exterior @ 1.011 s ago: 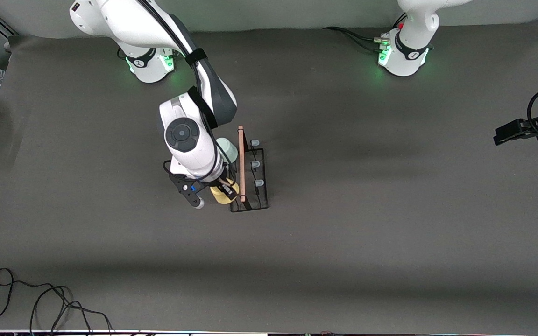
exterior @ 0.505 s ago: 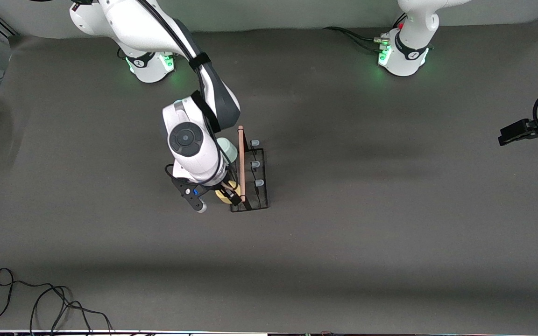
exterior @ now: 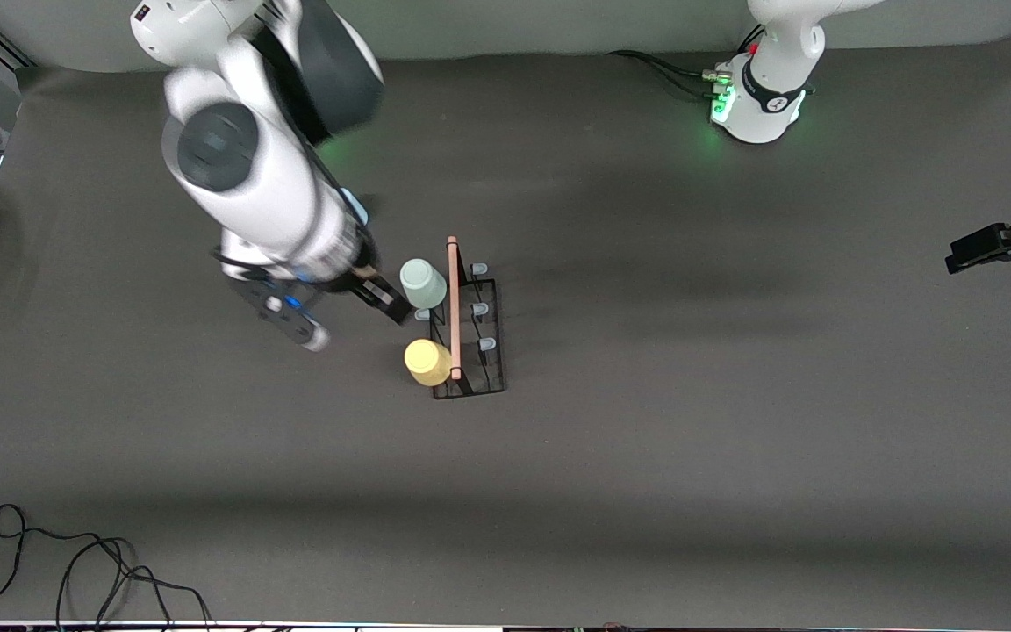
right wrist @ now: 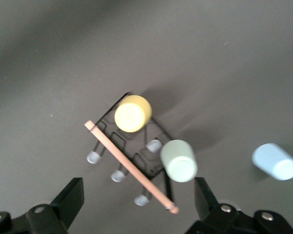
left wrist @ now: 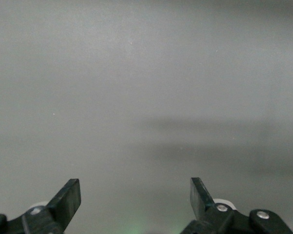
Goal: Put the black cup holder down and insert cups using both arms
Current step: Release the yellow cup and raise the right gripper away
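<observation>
Change: a second ago my right gripper [exterior: 383,298] was down at the small yellow plastic tumbler [exterior: 427,362] on the rack; now I have lifted it away toward my right arm's end of the table, and the tumbler stays behind on its peg.
Yellow tumbler: sits upside down on the peg nearest the front camera, on the side of the rack facing my right arm's end; nothing grips it [right wrist: 132,113].
Rack: the black wire cup holder with rectangular base [exterior: 490,373] stands near the middle of the table, its light wooden rod [exterior: 453,307] running along the top, away from the front camera.
Pegs: three pale-tipped pegs [exterior: 487,344] on the side toward my left arm's end are bare; between the two tumblers one more pale tip [exterior: 422,313] shows.
Green tumbler: the small pale green plastic tumbler [exterior: 423,283] sits upside down on the farthest peg of the same row as the yellow one [right wrist: 179,160].
Blue tumbler: the small light blue plastic tumbler [right wrist: 275,162] is off the rack on the dark grey table [exterior: 690,439], farther from the front camera, mostly hidden under my right arm [exterior: 251,167] in the front view.
Right gripper: raised over the table beside the rack, fingers spread and empty [right wrist: 139,202].
Left gripper: waiting at my left arm's end of the table, fingers spread and empty [left wrist: 135,200].
</observation>
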{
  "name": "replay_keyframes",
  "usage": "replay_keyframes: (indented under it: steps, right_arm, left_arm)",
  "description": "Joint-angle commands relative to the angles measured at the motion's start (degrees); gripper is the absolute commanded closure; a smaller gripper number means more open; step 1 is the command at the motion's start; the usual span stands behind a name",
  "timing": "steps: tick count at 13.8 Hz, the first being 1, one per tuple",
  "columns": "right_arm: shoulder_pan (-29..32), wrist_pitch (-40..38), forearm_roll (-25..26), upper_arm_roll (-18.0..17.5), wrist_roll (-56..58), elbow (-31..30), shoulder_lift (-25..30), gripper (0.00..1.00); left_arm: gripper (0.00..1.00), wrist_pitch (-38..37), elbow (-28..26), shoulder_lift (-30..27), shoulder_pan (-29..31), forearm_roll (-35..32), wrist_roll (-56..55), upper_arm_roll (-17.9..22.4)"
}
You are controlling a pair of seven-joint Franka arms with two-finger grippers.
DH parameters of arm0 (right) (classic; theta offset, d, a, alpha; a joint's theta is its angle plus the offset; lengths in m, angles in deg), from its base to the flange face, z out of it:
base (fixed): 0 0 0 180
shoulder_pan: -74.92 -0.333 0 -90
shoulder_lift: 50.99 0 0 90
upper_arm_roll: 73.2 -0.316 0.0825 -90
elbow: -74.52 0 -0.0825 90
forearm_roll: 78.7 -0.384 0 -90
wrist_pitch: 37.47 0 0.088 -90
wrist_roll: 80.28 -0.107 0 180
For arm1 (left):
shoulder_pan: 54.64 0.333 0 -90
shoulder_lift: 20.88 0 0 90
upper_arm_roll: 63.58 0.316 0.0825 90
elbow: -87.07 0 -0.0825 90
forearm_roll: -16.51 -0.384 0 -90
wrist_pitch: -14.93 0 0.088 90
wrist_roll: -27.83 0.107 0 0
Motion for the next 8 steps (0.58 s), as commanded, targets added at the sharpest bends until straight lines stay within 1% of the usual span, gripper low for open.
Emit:
replay_keyframes:
  steps: [1, 2, 3, 6, 8]
  right_arm:
    - [0.1, -2.5, 5.3, 0.5, 11.6, -5.4, 7.9, 0.00]
    - [0.8, -2.2, 7.3, 0.4, 15.7, -7.7, 10.6, 0.00]
    - [2.8, -2.2, 8.0, 0.2, 19.7, -9.7, 12.9, 0.00]
    - [11.1, -2.6, 8.4, -1.4, 32.7, -12.2, 16.5, 0.00]
    - [19.3, -2.4, 10.5, -6.1, 40.3, -13.7, 18.2, 0.00]
  left_arm:
    - [0.00, 0.1, 0.0, -0.2, 0.3, 0.1, 1.0, -0.2]
    - [0.00, 0.0, 0.0, -0.3, 0.3, 0.1, 1.0, -0.2]
    - [0.00, 0.0, 0.0, -0.3, 0.3, 0.1, 1.0, -0.2]
    - [0.00, -0.1, 0.0, -0.3, 0.3, 0.1, 1.0, -0.2]
    - [0.00, -0.2, 0.0, -0.3, 0.2, 0.1, 1.0, -0.2]
